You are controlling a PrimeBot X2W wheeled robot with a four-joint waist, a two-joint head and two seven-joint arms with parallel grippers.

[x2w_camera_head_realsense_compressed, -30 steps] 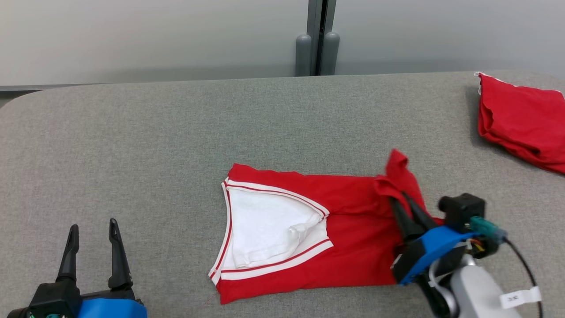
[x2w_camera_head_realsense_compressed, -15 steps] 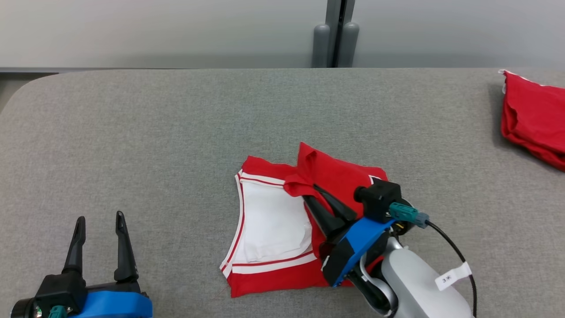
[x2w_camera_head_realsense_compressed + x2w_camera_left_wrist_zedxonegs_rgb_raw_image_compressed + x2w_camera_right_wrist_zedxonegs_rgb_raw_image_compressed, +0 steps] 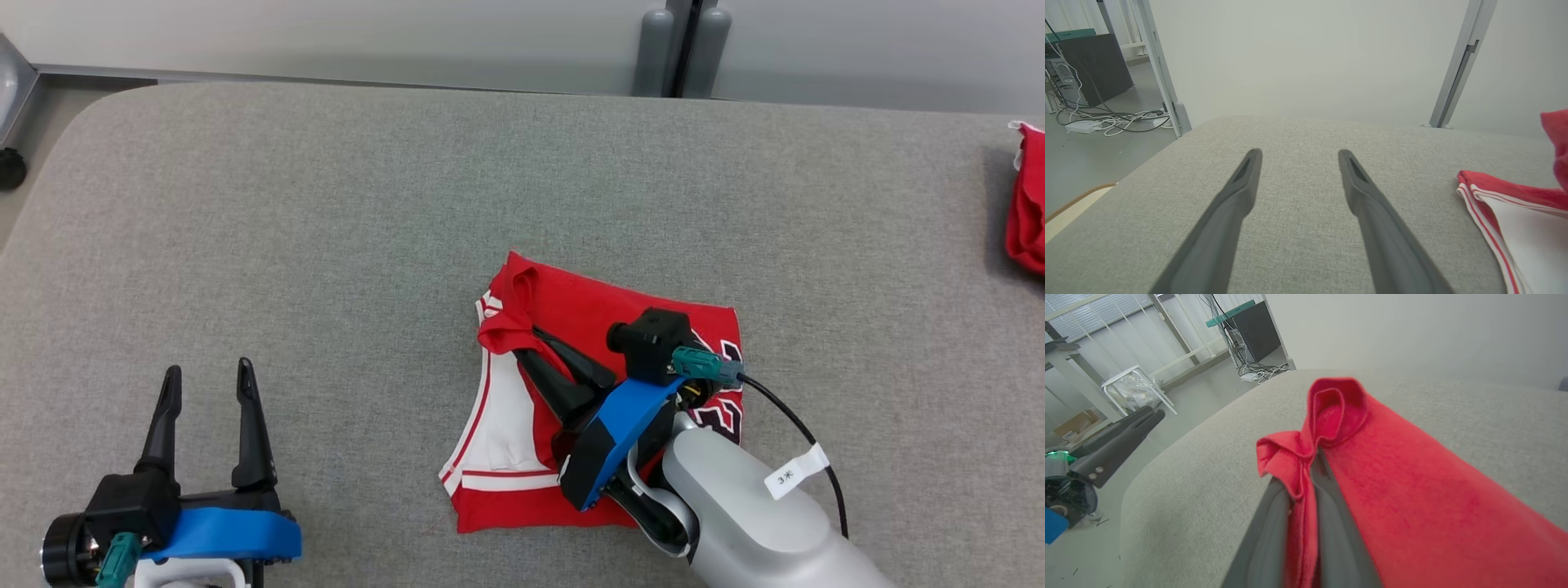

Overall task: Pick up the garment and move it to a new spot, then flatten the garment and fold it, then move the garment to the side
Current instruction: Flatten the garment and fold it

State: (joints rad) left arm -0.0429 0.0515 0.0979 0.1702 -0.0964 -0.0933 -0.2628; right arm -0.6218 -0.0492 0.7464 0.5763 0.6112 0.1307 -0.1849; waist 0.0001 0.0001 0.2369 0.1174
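Observation:
A red garment (image 3: pixel 588 306) with white lining and red-and-white trim lies near the middle of the grey table (image 3: pixel 326 245). My right gripper (image 3: pixel 526 341) is shut on a bunched red edge of it, held over the white-lined part, so the right half is doubled over to the left. The right wrist view shows the red cloth (image 3: pixel 1331 428) pinched between the two dark fingers. My left gripper (image 3: pixel 206 377) stands open at the lower left, apart from the garment, its fingers (image 3: pixel 1241 179) spread over bare table. The garment's trimmed edge (image 3: pixel 1478 196) appears at the right of the left wrist view.
A second red cloth (image 3: pixel 1027 208) lies at the table's far right edge. Grey wall panels and a post (image 3: pixel 684 49) stand behind the table. The table's rounded left corner (image 3: pixel 73 131) drops to the floor, with cables (image 3: pixel 1114 120) and a dark box beyond.
My right gripper has carried the garment's right edge leftward, folding it over the white-lined part. The head camera has shifted, sliding the whole scene right and up. The left gripper stays open.

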